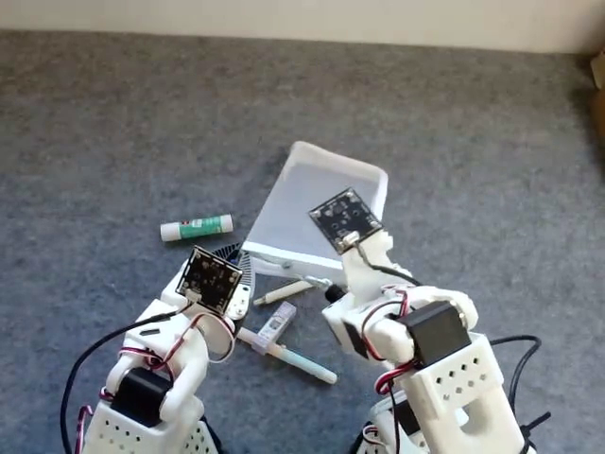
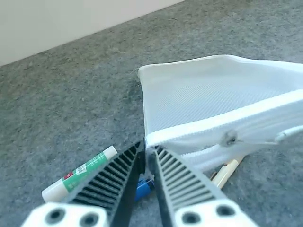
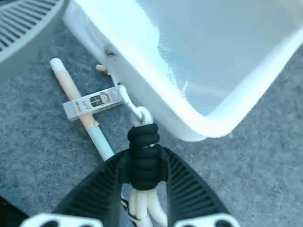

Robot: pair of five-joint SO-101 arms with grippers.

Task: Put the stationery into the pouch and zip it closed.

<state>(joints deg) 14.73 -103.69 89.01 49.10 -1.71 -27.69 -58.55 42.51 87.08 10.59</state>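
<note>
The white mesh pouch lies in the middle of the carpet, its zipper edge toward the arms. My left gripper is shut on the pouch's near corner. My right gripper is shut on the black knotted zipper pull, whose white cord runs to the pouch. A green glue stick lies left of the pouch. A cream pen, a small boxed item and a second pen lie between the arms. Something blue lies under my left gripper.
Grey carpet spreads open on all sides of the pouch. A pale wall strip runs along the far edge. Cables trail beside the right arm's base.
</note>
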